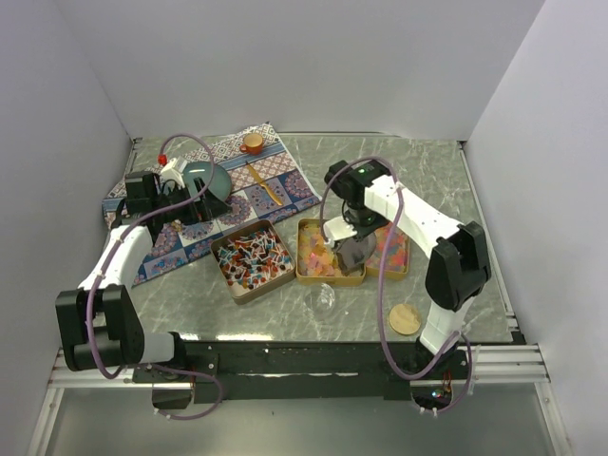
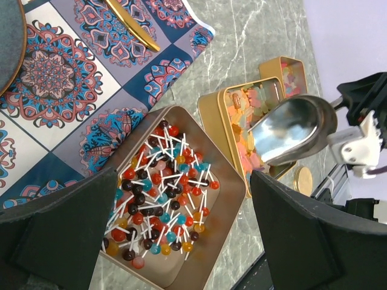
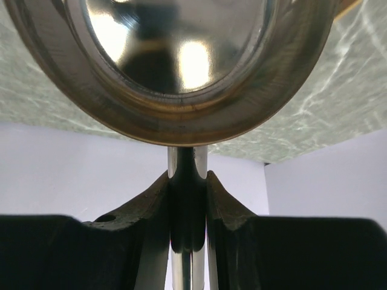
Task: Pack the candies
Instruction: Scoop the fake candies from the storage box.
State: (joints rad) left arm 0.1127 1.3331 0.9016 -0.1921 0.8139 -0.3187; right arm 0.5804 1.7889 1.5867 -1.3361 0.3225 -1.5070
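The right jaws pinch the thin handle of a steel scoop (image 2: pixel 290 130), closed tight on both sides of it. The scoop's bowl looks empty and hangs over the middle of three gold tins (image 1: pixel 330 279); whether it touches the sweets there cannot be told. The left jaws are spread wide and hold nothing, up over the patterned cloth (image 1: pixel 275 180) beside a dark bowl (image 1: pixel 211 180).

The candies (image 1: pixel 252 258) all lie in the tins, which stand side by side on the marble desk (image 1: pixel 427 180). The left tin, partly on the cloth's edge, holds red, black and blue balls on white sticks. The middle tin holds pale yellow-orange squares. The right tin holds bright pink and orange pieces. A cork disc (image 1: pixel 405 318) lies near the desk's front edge, apart from the tins.
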